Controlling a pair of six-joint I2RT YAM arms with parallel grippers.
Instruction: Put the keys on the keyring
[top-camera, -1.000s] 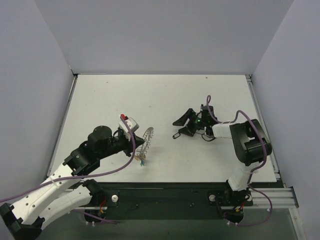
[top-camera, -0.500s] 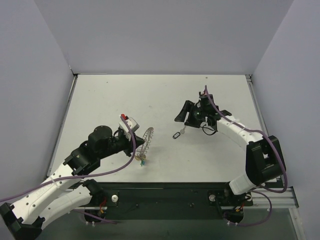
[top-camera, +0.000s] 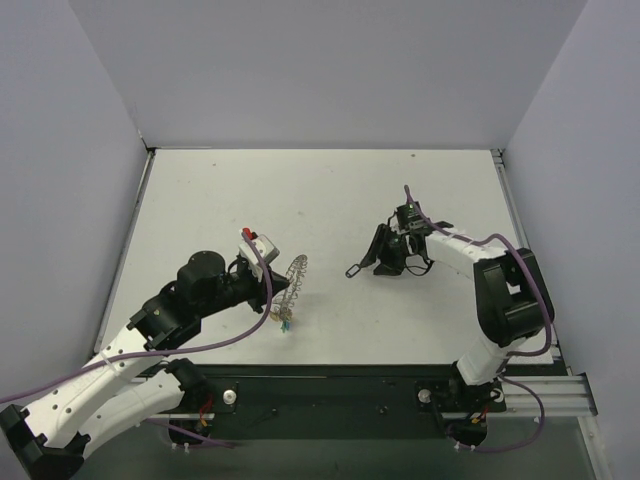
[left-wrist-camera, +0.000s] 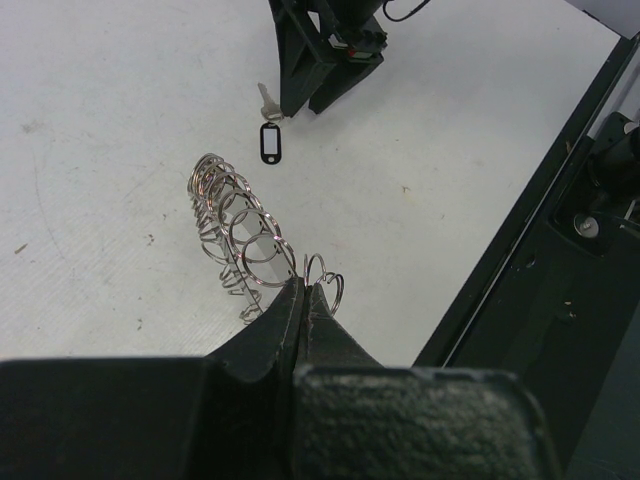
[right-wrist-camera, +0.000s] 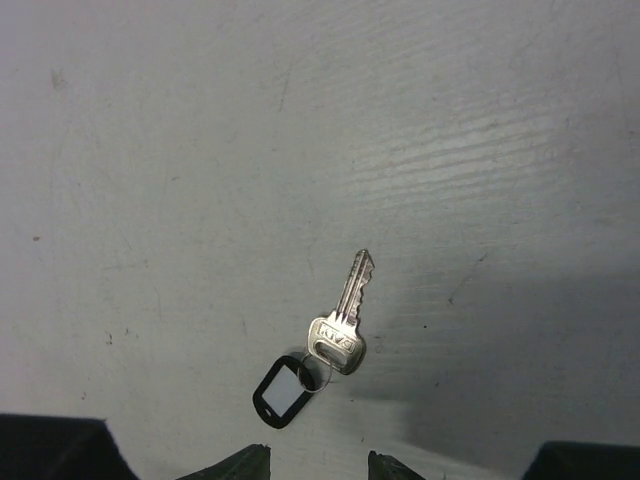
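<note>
My left gripper (left-wrist-camera: 304, 290) is shut on the keyring (left-wrist-camera: 235, 225), a silvery coiled ring held upright just above the table; it also shows in the top view as the keyring (top-camera: 292, 279). Small coloured keys (top-camera: 284, 321) hang at its lower end. A silver key (right-wrist-camera: 342, 315) with a black-framed tag (right-wrist-camera: 284, 390) lies flat on the table, free of both grippers. My right gripper (right-wrist-camera: 318, 465) stands open right over it, its two fingertips (right-wrist-camera: 245, 464) either side of the tag's near end, nothing between them. From above, the right gripper (top-camera: 380, 256) sits beside that key (top-camera: 354, 270).
The white table (top-camera: 320, 190) is walled on three sides. A black rail (top-camera: 400, 385) with the arm bases runs along the near edge. Purple cables (top-camera: 262, 262) loop off both wrists.
The right arm swung up and away from the black-tagged key, then came back down over it, with its jaws narrower than before. The left gripper and keyring have not moved.
</note>
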